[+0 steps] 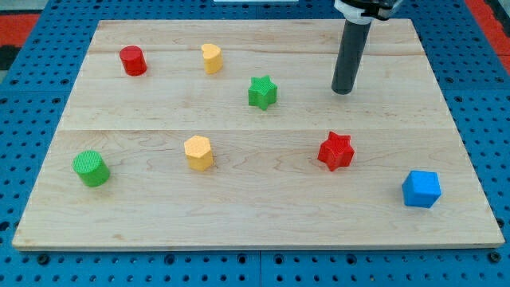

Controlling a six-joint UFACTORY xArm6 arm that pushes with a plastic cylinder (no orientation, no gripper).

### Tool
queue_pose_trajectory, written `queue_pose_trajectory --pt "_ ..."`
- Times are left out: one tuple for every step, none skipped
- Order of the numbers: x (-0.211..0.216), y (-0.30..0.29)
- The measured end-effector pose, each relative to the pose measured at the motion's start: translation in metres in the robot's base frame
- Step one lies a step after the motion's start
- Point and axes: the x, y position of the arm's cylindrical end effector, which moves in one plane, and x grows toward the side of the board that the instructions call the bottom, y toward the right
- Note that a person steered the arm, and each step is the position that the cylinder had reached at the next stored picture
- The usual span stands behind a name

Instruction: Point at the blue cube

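Note:
The blue cube (pixel 421 189) sits on the wooden board (pixel 255 215) near the view's bottom right corner. My dark rod comes down from the view's top right, and my tip (pixel 343 90) rests on the board well above and to the left of the blue cube, far from it. The red star (pixel 335 151) lies between my tip and the cube, below the tip. My tip touches no block.
A green star (pixel 261 92) lies left of my tip. A yellow heart (pixel 211 58) and a red cylinder (pixel 132 60) sit at the top left. A yellow hexagonal block (pixel 198 152) and a green cylinder (pixel 91 168) sit at the lower left. Blue pegboard surrounds the board.

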Motion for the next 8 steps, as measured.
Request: queue_pose_trajectory --pt "0.000 0.000" --pt "0.001 0.001" --pt "0.015 0.019" --pt "0.046 0.021" --pt "0.082 0.038" --pt "0.097 0.041" --pt "0.128 0.040" --pt "0.132 0.040"
